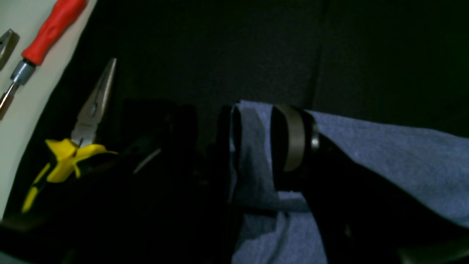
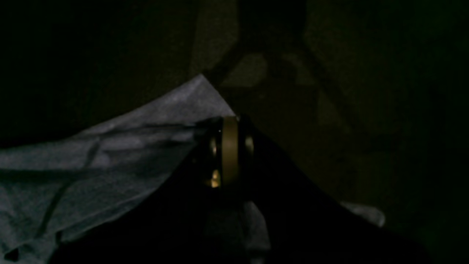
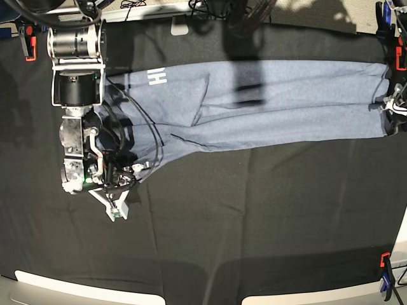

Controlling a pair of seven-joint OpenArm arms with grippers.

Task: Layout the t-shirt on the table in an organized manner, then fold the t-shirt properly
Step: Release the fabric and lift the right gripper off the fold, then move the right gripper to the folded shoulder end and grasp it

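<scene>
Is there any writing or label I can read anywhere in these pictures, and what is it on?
"HH", or so it reads: white block letters, turned sideways and partly folded under, on the light blue-grey t-shirt.
No lettering shows on the yellow-handled pliers or the red-handled screwdriver.

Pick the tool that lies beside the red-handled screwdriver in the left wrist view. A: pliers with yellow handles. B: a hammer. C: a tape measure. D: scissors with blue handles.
A: the left wrist view shows long-nosed pliers with yellow handles, lying at the edge of the dark table near the red-handled screwdriver.
</scene>
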